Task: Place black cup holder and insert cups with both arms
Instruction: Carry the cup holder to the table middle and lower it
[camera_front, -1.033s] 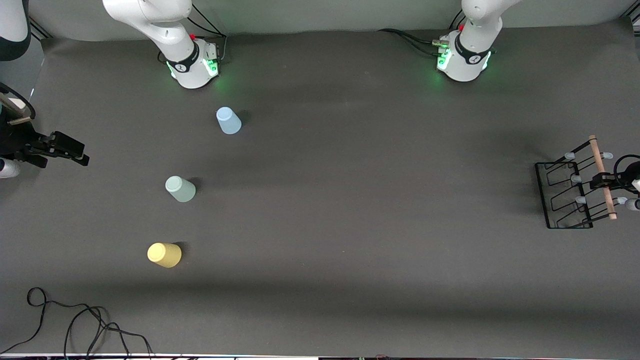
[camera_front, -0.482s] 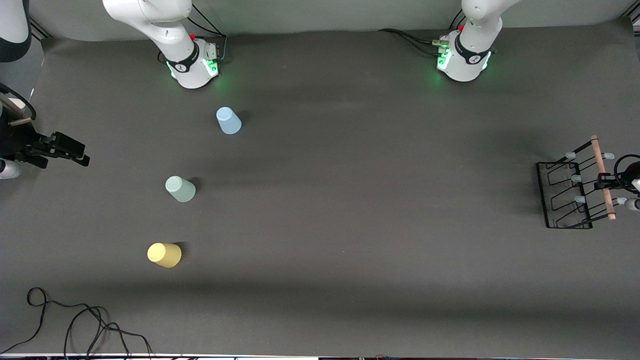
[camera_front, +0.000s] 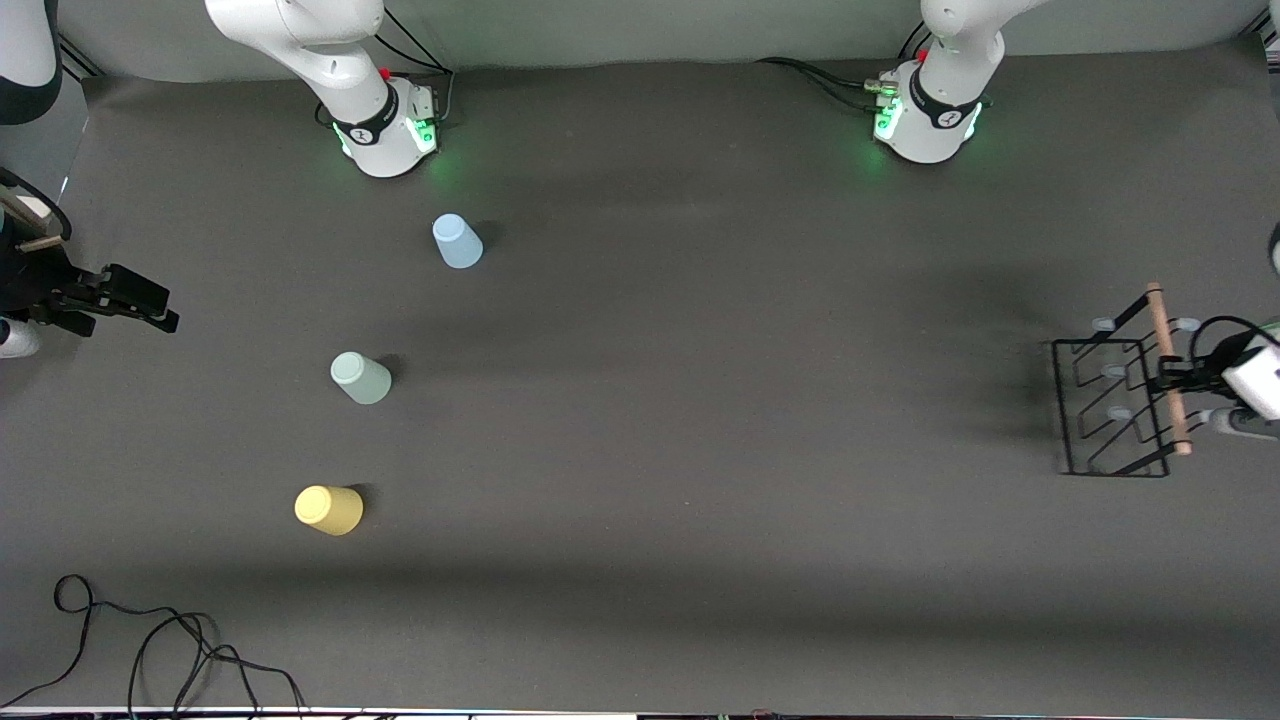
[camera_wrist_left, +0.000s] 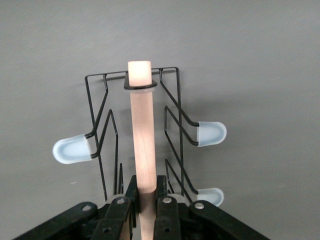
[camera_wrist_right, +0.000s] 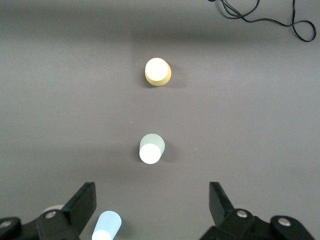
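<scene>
The black cup holder sits at the left arm's end of the table, and the left gripper is clenched on its wooden rod handle, one finger pressed to each side of the rod near its middle. In the front view the rod runs nearly straight toward and away from the camera, so its long axis lies across the gripper's closing direction; the wire base and the pale-tipped pegs spread out from the rod on the side away from the gripper's wrist. Whether the base is resting on the table or just off it I cannot tell.

The three cups stand upside down well apart from the holder, toward the right arm's end: the light blue cup closest to the right arm's base, the mint green cup nearer the front camera, and the yellow cup nearer again. The right gripper waits over that end of the table, its fingers spread wide with nothing between them. In its wrist view the blue cup shows just by one finger, with the green cup and the yellow cup lined up ahead of the open jaws.

The coming move, as I judge it, turns on carrying the holder from the left arm's end toward the table's middle, with the rod kept level, so that the pegs come within the right arm's reach; the cups are plainly the right arm's to fetch
</scene>
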